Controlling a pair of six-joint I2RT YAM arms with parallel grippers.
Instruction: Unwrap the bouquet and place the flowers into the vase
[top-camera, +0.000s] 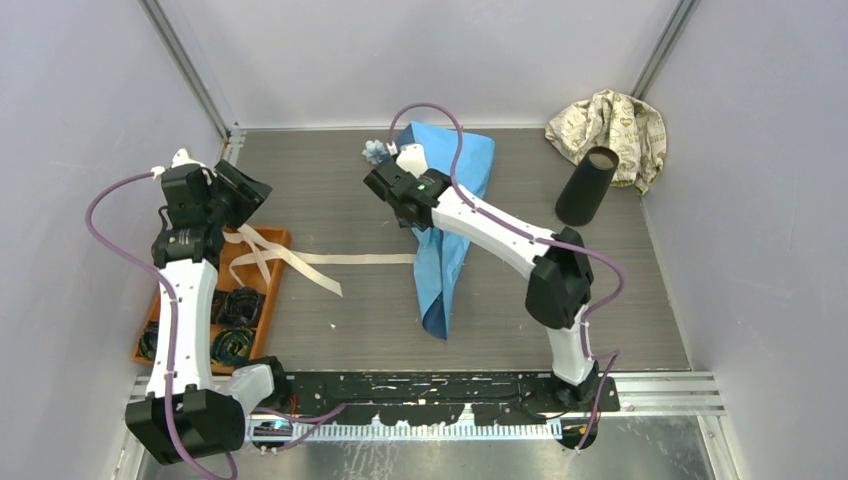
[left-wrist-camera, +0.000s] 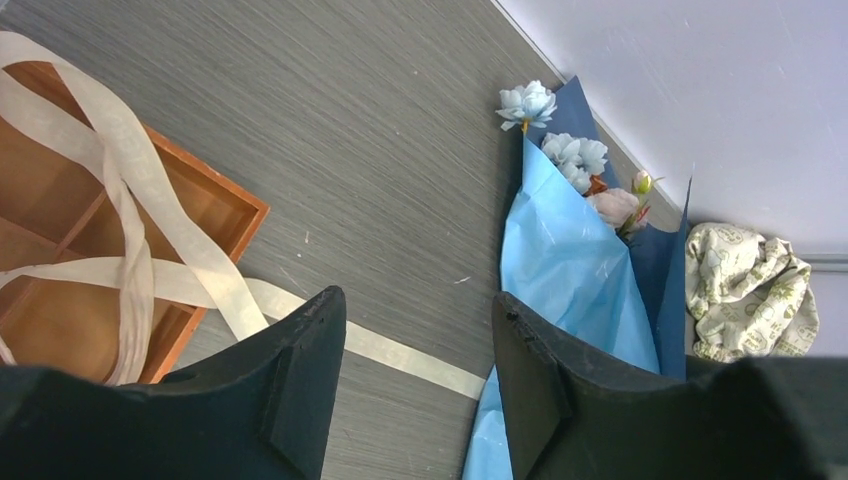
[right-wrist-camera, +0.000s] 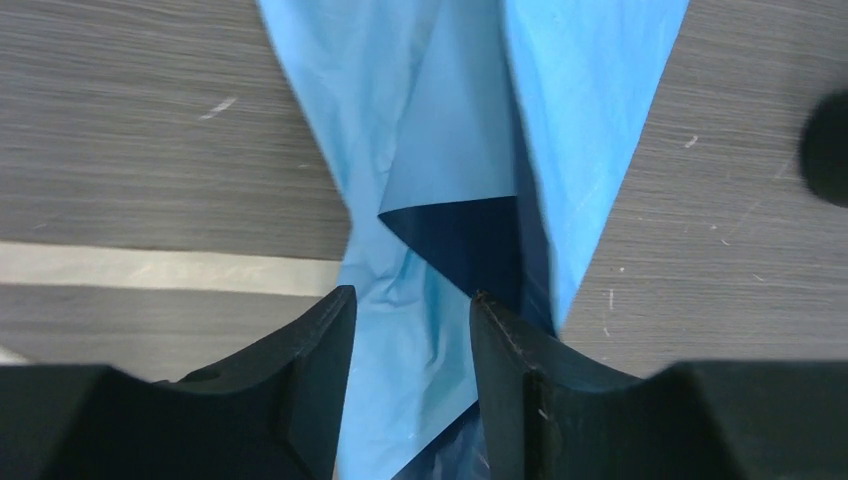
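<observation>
Bouquet (top-camera: 445, 270): likely light, soft, slippery paper (right-wrist-camera: 440, 120) round fragile flowers (left-wrist-camera: 570, 155); pinch a loose sheet edge; left tool (left-wrist-camera: 418, 300) and right tool (right-wrist-camera: 412, 296) both released, empty.

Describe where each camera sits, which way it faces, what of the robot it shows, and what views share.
Top: above and behind the bases, facing down on the table; left arm and right arm show.
Left wrist: above the tray, facing across the ribbon to the bouquet; open left pincer shows.
Right wrist: facing down at a slant on the blue paper; open right pincer shows.
Shared: ribbon and bouquet appear in all three.
</observation>
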